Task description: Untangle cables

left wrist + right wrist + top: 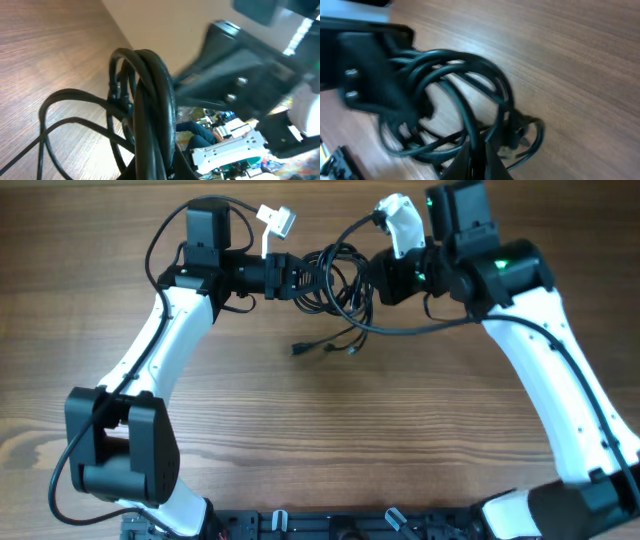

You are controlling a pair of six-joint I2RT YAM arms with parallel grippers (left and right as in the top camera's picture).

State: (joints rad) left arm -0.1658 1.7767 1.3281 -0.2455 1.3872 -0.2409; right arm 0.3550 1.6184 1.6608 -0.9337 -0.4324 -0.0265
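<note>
Cables [335, 275] hang between your two arms.
Overhead shows you plug ends [325, 346] on the worktop [320, 440]; wrist views show left jaws and right jaws each pinched tight on strands.

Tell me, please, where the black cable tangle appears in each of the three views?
Overhead: cable tangle at top centre, loose plug ends trailing just below.
Left wrist: cable tangle in the centre, looping up from the bottom edge.
Right wrist: cable tangle centre-left, in coiled loops.
Shared landmark: the wooden table under it in every view.
</note>
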